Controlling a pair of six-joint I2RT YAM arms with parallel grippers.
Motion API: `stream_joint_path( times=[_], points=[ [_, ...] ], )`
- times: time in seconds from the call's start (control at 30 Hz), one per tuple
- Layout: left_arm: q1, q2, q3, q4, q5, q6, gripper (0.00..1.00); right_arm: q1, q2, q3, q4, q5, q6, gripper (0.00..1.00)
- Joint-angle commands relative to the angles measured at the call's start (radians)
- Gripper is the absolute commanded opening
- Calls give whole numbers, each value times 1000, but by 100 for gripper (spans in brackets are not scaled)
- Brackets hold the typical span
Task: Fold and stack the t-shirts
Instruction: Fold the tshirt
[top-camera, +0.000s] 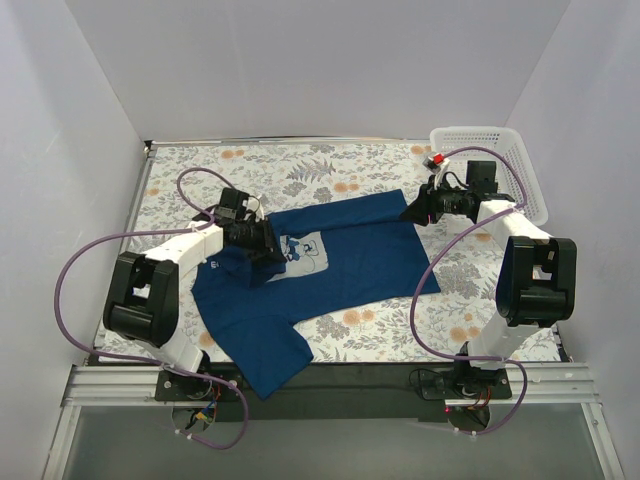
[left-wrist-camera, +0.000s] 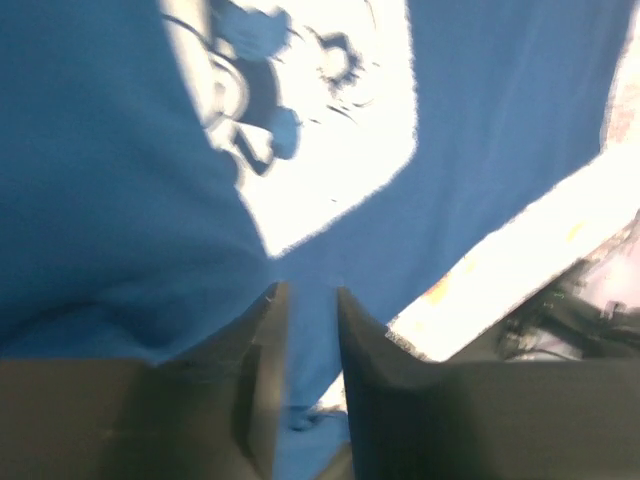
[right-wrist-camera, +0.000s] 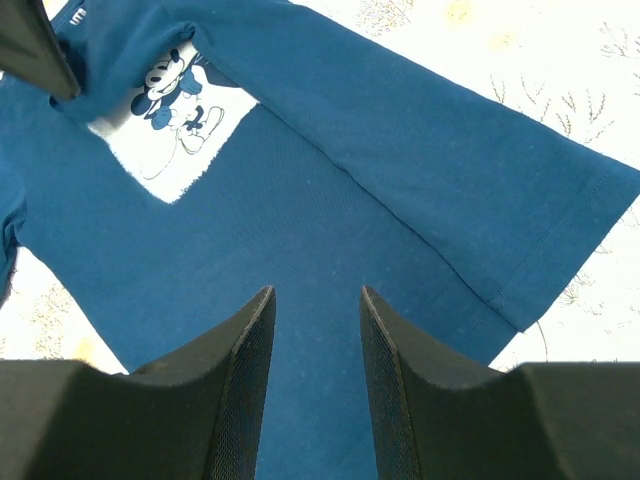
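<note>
One navy t-shirt (top-camera: 350, 260) lies spread across the floral table, its pale cartoon-mouse print (top-camera: 305, 253) facing up. Its left shoulder is folded inward, partly over the print (left-wrist-camera: 320, 120). My left gripper (top-camera: 272, 250) hovers over that fold. The left wrist view is blurred: my left gripper (left-wrist-camera: 305, 290) has a narrow gap between its jaws, and cloth and table show through it. My right gripper (top-camera: 412, 212) is at the shirt's far right corner. In the right wrist view it (right-wrist-camera: 315, 290) stands open above flat blue fabric (right-wrist-camera: 330, 220), holding nothing.
A white lattice basket (top-camera: 490, 150) stands at the back right corner. The floral cloth (top-camera: 300, 165) covers the table, with white walls on three sides. The shirt's lower left part (top-camera: 265, 365) reaches over the table's front edge. Purple cables loop beside both arms.
</note>
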Motion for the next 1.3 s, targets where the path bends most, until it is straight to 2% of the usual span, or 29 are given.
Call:
stream_joint_path(
  times=[0.0, 0.07, 0.1, 0.2, 0.23, 0.33, 0.5, 0.7, 0.83, 0.9, 1.0, 1.07, 1.13, 1.17, 1.2, 1.27],
  points=[
    [-37, -15, 3, 12, 83, -21, 30, -8, -16, 3, 2, -30, 9, 39],
    [-49, -29, 3, 3, 92, -21, 46, -9, -14, 3, 2, -31, 9, 40],
    [-58, -37, 10, -8, 82, -18, 58, -9, -14, 3, 2, -31, 9, 40],
    [-63, -138, 10, -45, -123, -30, 60, -11, -14, 3, 0, -31, 8, 39],
    [-63, -172, -7, -45, -250, -39, 63, -11, -17, 1, 2, -31, 8, 40],
    [-58, -278, -59, -36, -418, -81, 64, -12, -14, 3, 0, -34, 9, 39],
    [-46, -284, -112, -25, -524, -156, 62, -12, -16, 1, 2, -31, 9, 40],
    [18, -264, -98, -7, -533, -196, 59, -12, -7, 15, 0, 30, 26, 39],
    [40, -363, -113, 33, -524, -150, 63, 2, 29, 58, -9, 213, 54, 37],
    [43, -434, -148, 59, -526, -131, 69, 21, 44, 78, -29, 277, 38, 37],
    [51, -508, -182, 69, -529, -111, 72, 66, 67, 122, -78, 341, -38, 36],
    [61, -537, -205, 47, -520, -124, 72, 77, 55, 156, -206, 259, -214, 36],
    [64, -589, -225, 9, -509, -162, 73, 84, 20, 176, -394, 176, -387, 43],
    [66, -610, -234, -5, -509, -238, 74, 92, 0, 164, -438, 167, -539, 44],
    [67, -655, -245, -32, -510, -286, 76, 95, -22, 147, -484, 162, -627, 45],
    [72, -698, -263, -74, -538, -398, 88, 100, -101, 52, -533, 154, -788, 47]
  ],
)
